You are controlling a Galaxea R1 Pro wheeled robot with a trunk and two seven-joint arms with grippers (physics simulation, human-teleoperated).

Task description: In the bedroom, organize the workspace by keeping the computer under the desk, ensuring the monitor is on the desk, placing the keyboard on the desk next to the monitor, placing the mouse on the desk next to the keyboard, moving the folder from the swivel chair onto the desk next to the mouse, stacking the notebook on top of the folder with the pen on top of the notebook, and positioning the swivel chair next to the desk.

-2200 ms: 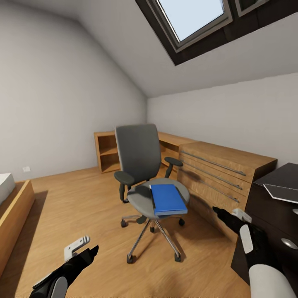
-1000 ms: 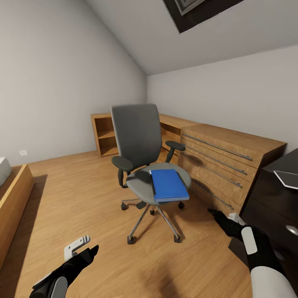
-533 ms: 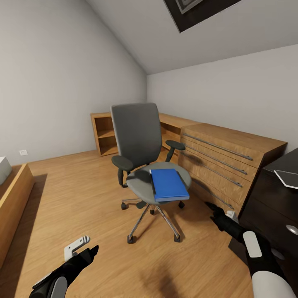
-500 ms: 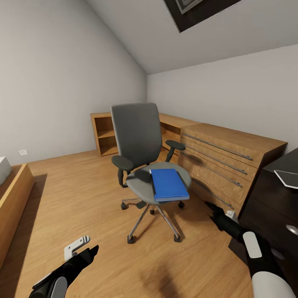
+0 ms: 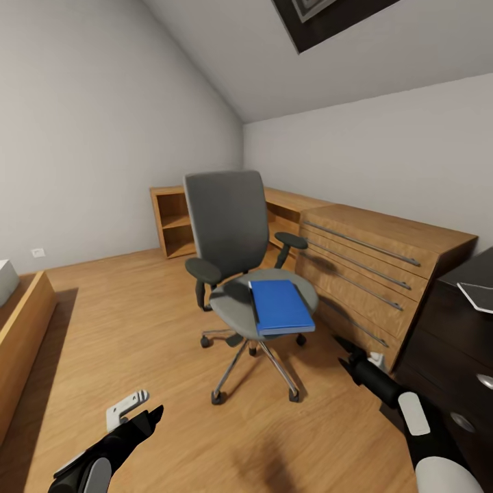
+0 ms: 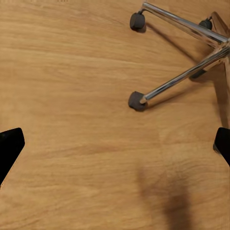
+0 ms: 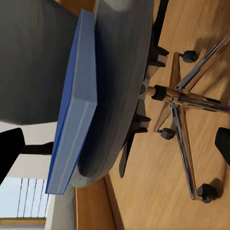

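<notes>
The grey swivel chair (image 5: 229, 226) stands in the middle of the bedroom floor. A bright blue folder (image 5: 279, 306) lies flat on its seat. The glossy black desk (image 5: 448, 329) shows at the right edge. My right gripper (image 5: 355, 356) hovers open, low to the right of the chair, pointed at the seat. In the right wrist view the right gripper (image 7: 115, 143) faces the folder (image 7: 76, 105) edge-on upon the seat (image 7: 120, 72), with a gap between. My left gripper (image 5: 139, 409) hangs open above the floor at the lower left; the left gripper (image 6: 115, 146) looks down at the chair's chrome legs (image 6: 182, 79).
A low light-wood drawer unit (image 5: 370, 263) with an open shelf (image 5: 174, 233) runs along the far wall behind the chair. A wooden bed frame (image 5: 20, 329) sits at the left. A flat pale-edged object (image 5: 479, 294) lies on the desk.
The camera tilted down and the view shifted. My right arm has stretched forward and lower, closer to the chair seat. The left arm, chair and folder hold their places.
</notes>
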